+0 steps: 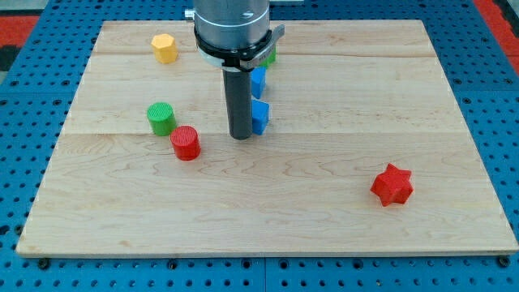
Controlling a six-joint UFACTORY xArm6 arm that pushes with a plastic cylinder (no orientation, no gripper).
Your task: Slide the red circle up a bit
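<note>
One red circle (186, 143), left of my tip (241, 136)

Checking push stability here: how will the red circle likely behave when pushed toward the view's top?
The red circle stands upright and squat, so it should slide, not tip. The green circle sits close above-left, so it may get nudged. My tip is off to its right.
</note>
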